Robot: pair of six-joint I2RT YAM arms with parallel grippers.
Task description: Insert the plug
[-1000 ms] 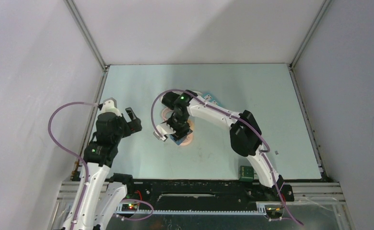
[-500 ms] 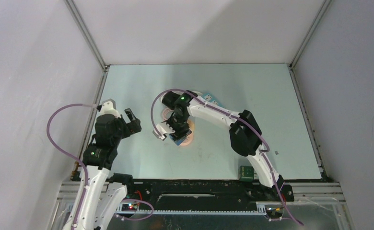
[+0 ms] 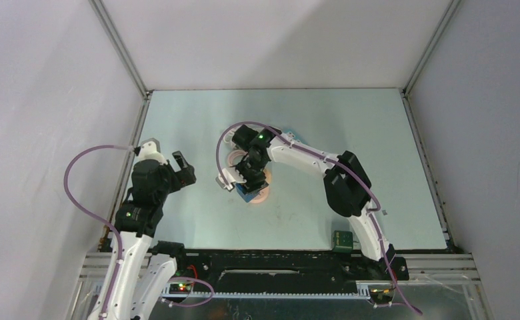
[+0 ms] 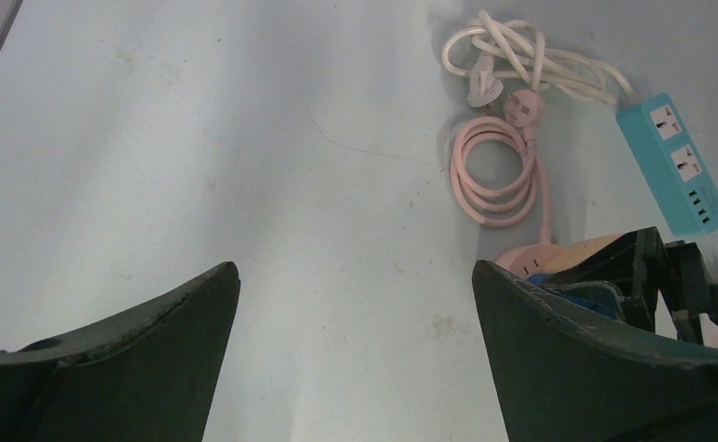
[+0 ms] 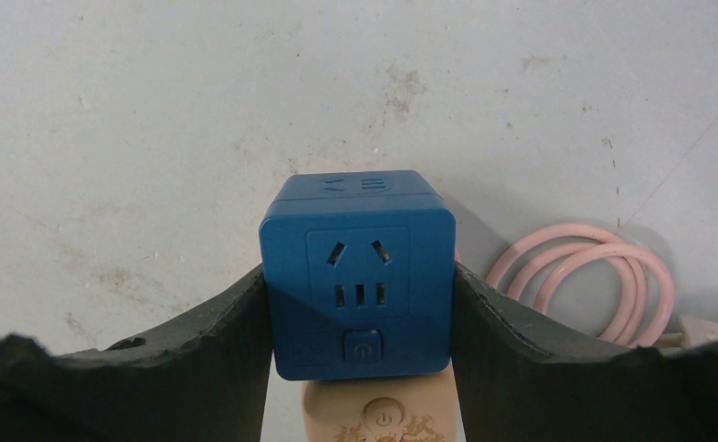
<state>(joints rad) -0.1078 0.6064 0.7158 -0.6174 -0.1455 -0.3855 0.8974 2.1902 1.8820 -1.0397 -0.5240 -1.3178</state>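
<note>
My right gripper (image 5: 359, 308) is shut on a blue cube plug adapter (image 5: 359, 276), one finger on each side. The cube stands on the pink-beige power strip (image 5: 387, 414), right above the strip's power button. In the top view the right gripper (image 3: 249, 179) is over the pink strip (image 3: 260, 195) at the table's middle. The strip's coiled pink cord (image 4: 495, 170) lies behind it. My left gripper (image 4: 355, 304) is open and empty, held over bare table to the left; it also shows in the top view (image 3: 181, 168).
A teal power strip (image 4: 673, 161) with a bundled white cord (image 4: 512, 51) lies behind the pink one. A small green box (image 3: 341, 239) sits at the near edge on the right. Grey walls enclose the pale table (image 3: 344, 127).
My right gripper with the blue cube has turned slightly and stayed over the pink strip. The left arm has barely moved.
</note>
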